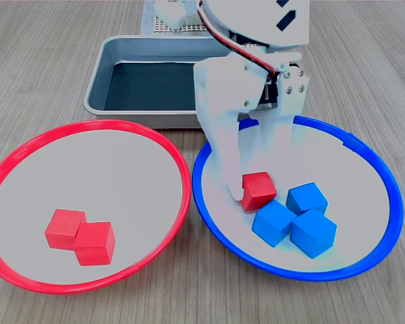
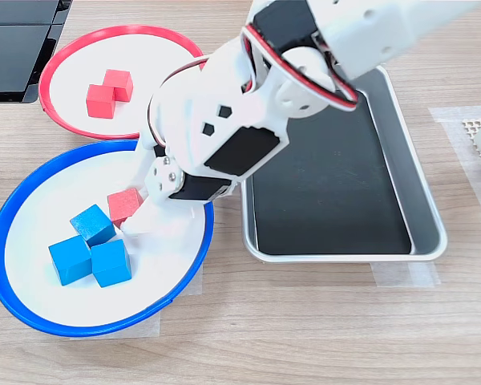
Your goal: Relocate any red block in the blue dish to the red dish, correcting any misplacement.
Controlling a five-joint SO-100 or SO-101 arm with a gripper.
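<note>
A red block [image 1: 258, 190] [image 2: 124, 204] lies in the blue dish [image 1: 385, 177] [image 2: 8, 210], touching the nearest of three blue cubes [image 1: 273, 223] [image 2: 92, 224]. My gripper [image 1: 255, 179] [image 2: 140, 192] reaches down into the blue dish and stands open around this block. One white finger [image 1: 231, 182] is against the block's left side in the first exterior view, the other just behind it. The red dish [image 1: 88, 125] [image 2: 128, 30] holds two more red cubes [image 1: 64, 228] [image 2: 101, 101] side by side.
A rectangular metal tray [image 1: 98, 74] [image 2: 345, 255] with a dark floor stands behind the dishes in the first exterior view. The arm's body overhangs the tray and the blue dish's rim. A dark device [image 2: 16, 48] sits at the second exterior view's top left.
</note>
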